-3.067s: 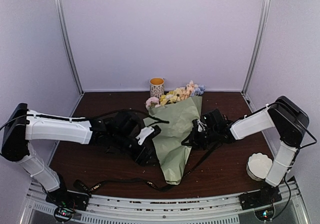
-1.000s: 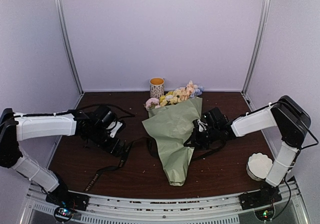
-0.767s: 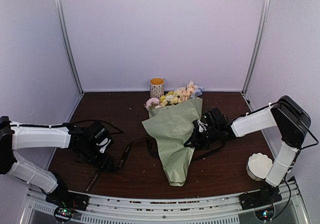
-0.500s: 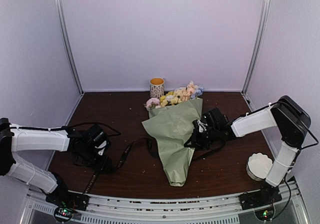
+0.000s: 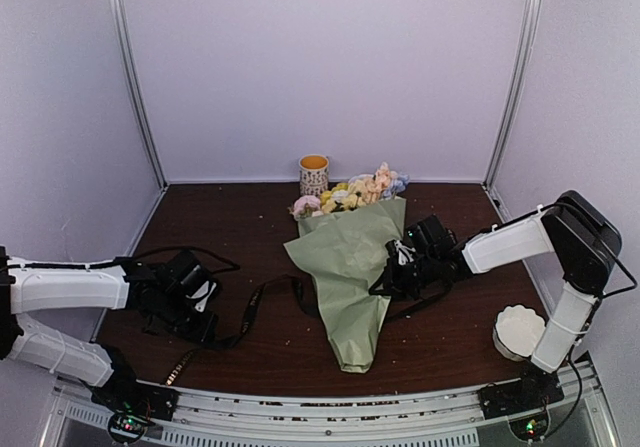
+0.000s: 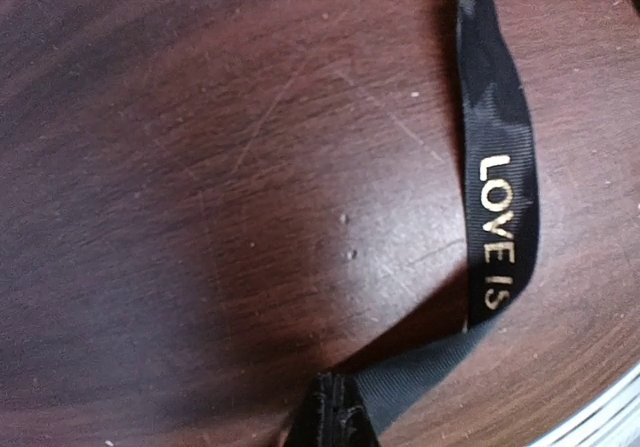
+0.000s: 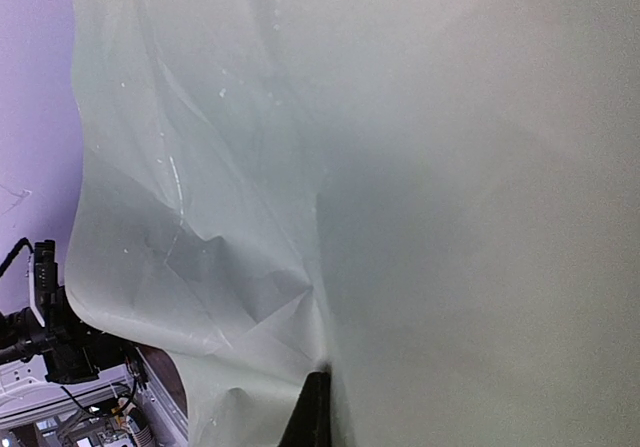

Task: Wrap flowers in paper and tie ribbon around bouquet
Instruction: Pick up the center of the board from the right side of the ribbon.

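**A:** Which step are you on?

**B:** Tying. The paper (image 5: 350,257) lies as a cone around the flowers (image 5: 350,192) mid-table, blooms at the far end. Your right gripper (image 5: 383,283) pinches the cone's right edge. Your left gripper (image 5: 205,317), near left, has its fingers clamped on the ribbon (image 5: 255,302).

**A:** Next?

**B:** Probably you carry the ribbon over the cone's narrow part, keeping the wrap shut with the 1 free arm's pinch.
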`<state>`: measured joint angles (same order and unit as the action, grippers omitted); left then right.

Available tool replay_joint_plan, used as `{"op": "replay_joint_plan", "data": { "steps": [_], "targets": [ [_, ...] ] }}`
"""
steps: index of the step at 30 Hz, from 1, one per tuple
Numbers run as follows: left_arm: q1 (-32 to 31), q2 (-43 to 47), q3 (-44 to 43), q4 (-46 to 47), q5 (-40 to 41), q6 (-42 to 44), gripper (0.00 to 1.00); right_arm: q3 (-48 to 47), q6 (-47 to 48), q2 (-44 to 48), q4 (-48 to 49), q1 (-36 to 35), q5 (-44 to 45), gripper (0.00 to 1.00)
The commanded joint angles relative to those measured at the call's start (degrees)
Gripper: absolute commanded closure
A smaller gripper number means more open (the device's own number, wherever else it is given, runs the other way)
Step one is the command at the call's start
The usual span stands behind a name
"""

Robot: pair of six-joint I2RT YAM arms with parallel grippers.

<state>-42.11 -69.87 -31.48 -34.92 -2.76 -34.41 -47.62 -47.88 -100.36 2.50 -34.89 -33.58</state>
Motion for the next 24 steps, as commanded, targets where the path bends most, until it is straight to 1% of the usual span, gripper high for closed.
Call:
{"op": "replay_joint_plan", "data": {
  "steps": [1,3,4,6,7,8,11,13,14,16,19,21,22,24],
  "targets": [
    [-0.34,3.58,-3.08,-3.42,2.06,0.42,1.0,0.23,1.05,0.82,-1.99,0.34,0.89,1.0],
    [-0.53,4.6,-3.93,-5.58,2.9,0.19,1.0,0.16,1.16,0.7,-2.06,0.35,0.84,1.0],
    [-1.05,5.22,-4.37,-6.89,3.86,-0.12,0.9,0.13,1.15,0.62,-2.14,0.33,0.85,1.0],
    [-2.76,6.28,-4.9,-9.25,6.01,-1.85,0.65,-0.05,1.21,0.39,-2.12,0.43,0.51,1.0],
    [-3.73,6.59,-4.86,-9.85,6.47,-3.46,0.54,-0.04,1.21,0.34,-2.1,0.46,0.39,1.0],
    [-4.49,6.49,-4.75,-10.88,6.97,-4.5,0.47,-0.06,1.2,0.35,-2.08,0.42,0.3,1.0],
    [-7.07,5.12,-4.13,-12.81,9.53,-7.72,0.38,0.13,1.2,0.33,-2.02,0.44,0.19,1.0],
    [-7.89,3.94,-3.64,-12.74,10.6,-8.63,0.3,0.05,1.16,0.34,-1.97,0.44,0.11,1.0],
    [-8.55,3.34,-3.38,-12.65,11.7,-9.05,0.24,0.01,1.2,0.34,-1.9,0.4,0.02,1.0],
    [-9.4,2.03,-2.91,-12.58,14.21,-9.66,0.18,-0.07,1.25,0.43,-1.92,0.36,-0.15,1.0],
    [-9.48,-0.49,-1.46,-10.59,15.36,-9.96,0.15,0.03,1.3,0.42,-1.9,0.4,-0.32,1.0],
    [-9.55,-2.36,-0.04,-8.33,13.8,-9.95,0.18,-0.02,1.43,0.51,-2.06,0.43,-0.26,1.0],
    [-9.57,-3.21,0.69,-7.24,12.7,-9.97,0.24,-0.07,1.51,0.59,-2.18,0.44,-0.26,1.0],
    [-9.99,-3.98,1.36,-5.84,10.91,-10.01,0.44,-0.18,1.62,0.66,-2.45,0.42,-0.02,1.0]
  ]
}}
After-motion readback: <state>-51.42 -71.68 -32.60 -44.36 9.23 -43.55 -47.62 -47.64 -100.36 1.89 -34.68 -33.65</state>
